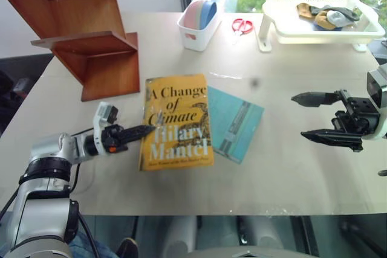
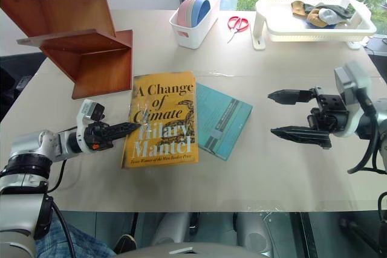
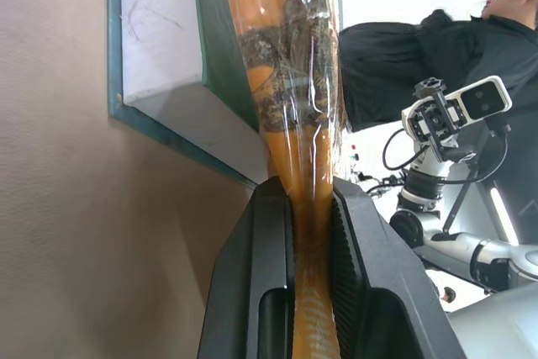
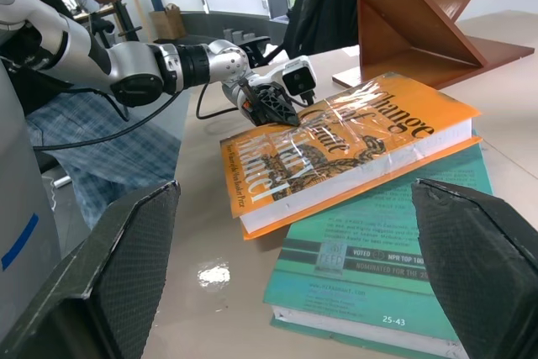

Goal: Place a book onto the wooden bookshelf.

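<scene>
The yellow-orange book (image 1: pixel 178 119), titled "A Change of Climate", lies face up in the middle of the table, its right edge resting on a thinner teal book (image 1: pixel 240 124). My left gripper (image 1: pixel 148 130) points right and is shut on the book's left edge; in the left wrist view both black fingers (image 3: pixel 269 241) clamp the glossy orange cover (image 3: pixel 290 81). The wooden bookshelf (image 1: pixel 91 40) stands at the far left of the table, apart from the book. My right gripper (image 1: pixel 311 116) hovers open over the right side of the table, holding nothing.
At the back of the table stand a white bin (image 1: pixel 198 35) with coloured plates, red scissors (image 1: pixel 242 25) and a white plastic rack (image 1: pixel 314 37) holding cloths. A seated person in dark clothes (image 3: pixel 420 48) is beside my right arm. Bare tabletop lies between the teal book and right gripper.
</scene>
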Robot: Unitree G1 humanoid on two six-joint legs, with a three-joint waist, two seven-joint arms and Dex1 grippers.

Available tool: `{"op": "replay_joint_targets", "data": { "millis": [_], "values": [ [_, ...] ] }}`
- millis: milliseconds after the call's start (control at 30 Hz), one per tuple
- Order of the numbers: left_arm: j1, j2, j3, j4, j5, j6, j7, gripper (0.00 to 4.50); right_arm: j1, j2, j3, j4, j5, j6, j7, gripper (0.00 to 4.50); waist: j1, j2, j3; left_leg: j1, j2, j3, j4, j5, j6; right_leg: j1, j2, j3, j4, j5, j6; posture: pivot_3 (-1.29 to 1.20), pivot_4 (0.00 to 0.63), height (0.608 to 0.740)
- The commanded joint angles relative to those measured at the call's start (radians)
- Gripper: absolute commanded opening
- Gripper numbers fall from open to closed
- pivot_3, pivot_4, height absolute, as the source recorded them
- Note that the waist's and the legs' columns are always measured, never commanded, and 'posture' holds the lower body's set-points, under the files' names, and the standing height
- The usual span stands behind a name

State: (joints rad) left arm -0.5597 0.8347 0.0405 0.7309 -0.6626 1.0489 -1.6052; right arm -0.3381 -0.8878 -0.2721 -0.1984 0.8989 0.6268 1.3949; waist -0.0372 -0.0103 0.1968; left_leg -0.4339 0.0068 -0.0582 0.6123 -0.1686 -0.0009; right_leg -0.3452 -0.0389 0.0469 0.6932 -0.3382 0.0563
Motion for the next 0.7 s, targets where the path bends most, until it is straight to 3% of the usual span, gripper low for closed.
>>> {"op": "replay_joint_targets", "data": {
  "millis": [33, 200, 267, 433, 567, 700],
  "values": [
    [0.019, 0.004, 0.056, -0.058, -0.029, 0.023, 0.005, 0.09, -0.023, -0.016, -0.009, 0.001, -0.003, -0.016, 0.017, 4.5, 0.0, 0.0, 0.0, 0.0, 0.0, 0.0, 0.0, 0.0, 0.0, 0.0, 0.0, 0.0, 0.0, 0.0, 0.0, 0.0, 0.15, 0.74],
    [0.061, 0.003, 0.126, -0.237, -0.089, 0.049, 0.044, 0.09, -0.036, -0.016, -0.017, 0.034, -0.02, -0.028, 0.027, 4.5, 0.0, 0.0, 0.0, 0.0, 0.0, 0.0, 0.0, 0.0, 0.0, 0.0, -0.001, 0.0, 0.0, 0.0, 0.0, 0.0, 0.15, 0.74],
    [0.077, -0.018, 0.179, -0.356, -0.077, -0.089, 0.092, 0.09, -0.036, -0.016, -0.022, 0.049, -0.029, -0.038, 0.03, 4.5, 0.003, 0.0, 0.0, 0.0, 0.0, 0.0, 0.0, 0.0, 0.0, 0.0, -0.001, 0.0, 0.0, 0.0, 0.0, 0.0, 0.15, 0.74],
    [0.001, -0.098, 0.284, -0.566, -0.046, -0.32, 0.302, 0.09, -0.035, -0.015, -0.027, 0.084, -0.041, -0.056, 0.041, 4.5, 0.021, -0.001, 0.0, -0.001, 0.0, 0.0, 0.001, 0.0, 0.0, 0.0, -0.005, -0.001, 0.0, 0.0, 0.0, 0.0, 0.15, 0.74],
    [-0.151, -0.087, 0.283, -0.722, -0.05, -0.397, 0.401, 0.09, -0.082, -0.001, -0.037, 0.151, -0.027, -0.06, 0.043, 4.5, 0.023, -0.002, 0.001, -0.002, 0.0, 0.0, 0.002, 0.0, 0.0, 0.0, -0.001, 0.0, 0.0, 0.0, 0.0, 0.0, 0.15, 0.74],
    [-0.267, -0.063, 0.279, -0.746, -0.008, -0.494, 0.454, 0.09, -0.114, 0.021, -0.044, 0.187, -0.009, -0.052, 0.034, 4.5, 0.02, -0.001, 0.001, -0.002, 0.0, 0.0, 0.002, 0.0, 0.0, 0.0, 0.001, 0.0, -0.001, 0.0, 0.0, 0.0, 0.15, 0.74]
  ]
}}
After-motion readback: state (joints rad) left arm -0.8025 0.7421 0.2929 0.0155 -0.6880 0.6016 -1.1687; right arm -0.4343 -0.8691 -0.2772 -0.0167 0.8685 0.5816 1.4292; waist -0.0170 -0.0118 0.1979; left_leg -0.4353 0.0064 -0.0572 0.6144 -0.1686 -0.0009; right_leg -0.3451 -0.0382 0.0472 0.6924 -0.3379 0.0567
